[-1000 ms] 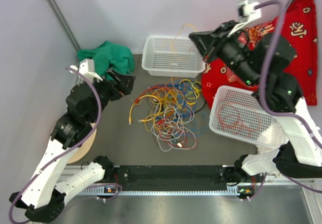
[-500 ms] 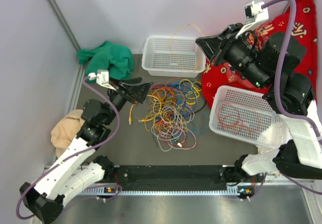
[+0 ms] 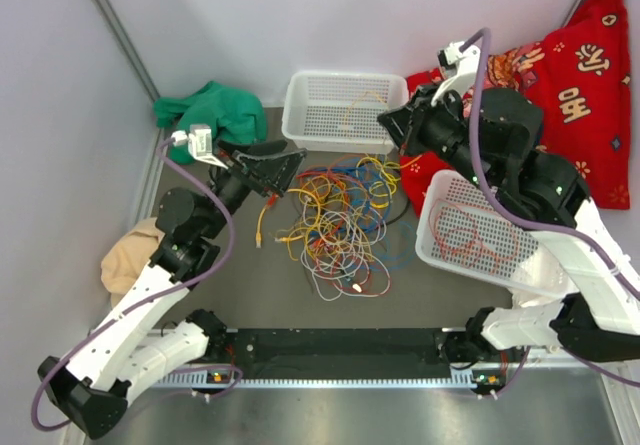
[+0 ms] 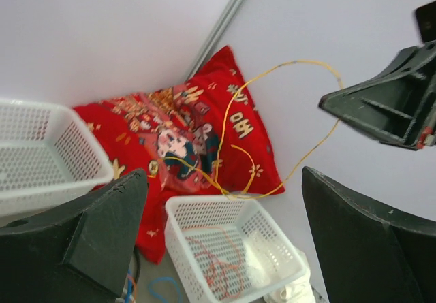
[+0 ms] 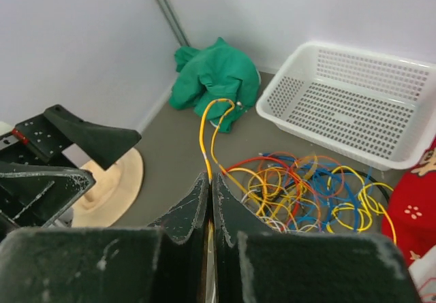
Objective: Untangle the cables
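Observation:
The cables lie in a tangled heap of yellow, red, orange, blue and white wires in the middle of the table, also seen in the right wrist view. My right gripper is shut on one yellow cable, held above the heap near the back basket. That yellow cable loops through the air in the left wrist view. My left gripper hovers open at the heap's left edge, nothing between its fingers.
A white basket stands at the back. A second white basket on the right holds an orange-red cable. Behind it lies a red patterned cloth. A green cloth is at back left, a beige pad at far left.
The left arm swung in from the left toward the heap, uncovering the beige pad. The right gripper came down and nearer with the yellow cable, over the back basket's right end.

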You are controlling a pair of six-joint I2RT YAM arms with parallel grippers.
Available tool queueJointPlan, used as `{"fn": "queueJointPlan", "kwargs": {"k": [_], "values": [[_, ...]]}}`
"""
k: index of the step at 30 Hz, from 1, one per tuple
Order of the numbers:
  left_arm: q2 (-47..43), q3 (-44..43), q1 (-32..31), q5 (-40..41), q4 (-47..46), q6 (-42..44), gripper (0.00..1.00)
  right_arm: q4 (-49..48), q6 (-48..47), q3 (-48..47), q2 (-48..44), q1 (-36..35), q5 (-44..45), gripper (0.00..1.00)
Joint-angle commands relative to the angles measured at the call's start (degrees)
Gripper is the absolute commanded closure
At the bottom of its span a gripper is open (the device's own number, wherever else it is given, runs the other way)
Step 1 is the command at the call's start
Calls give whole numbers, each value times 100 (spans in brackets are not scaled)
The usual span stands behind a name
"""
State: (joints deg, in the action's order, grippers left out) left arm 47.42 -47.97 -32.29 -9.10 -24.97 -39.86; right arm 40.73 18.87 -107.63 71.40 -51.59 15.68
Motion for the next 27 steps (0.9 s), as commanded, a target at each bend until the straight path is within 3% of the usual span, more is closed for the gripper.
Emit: {"fn": "queueJointPlan", "kwargs": {"k": [1,5,10,16,27], "values": [[-224,-82,-5,321,1133,-40,1,-65,-130,-126,207,166,357,100],[-698,269,-14,813,2021,-162,1,-231,308,-153,603,1210,-187,100],[-1445,841,-5,1314,3144,-636,1,-1406,512,119,1086,1626,-329,100],[-1903,1254,-14,1323,3665,-804,1,-2323,319,-186,2105,1889,-355,100],[-1999,1606,-14,1560,3938,-629,1,-2561,582,-1795,4328,2461,-522,100]]}}
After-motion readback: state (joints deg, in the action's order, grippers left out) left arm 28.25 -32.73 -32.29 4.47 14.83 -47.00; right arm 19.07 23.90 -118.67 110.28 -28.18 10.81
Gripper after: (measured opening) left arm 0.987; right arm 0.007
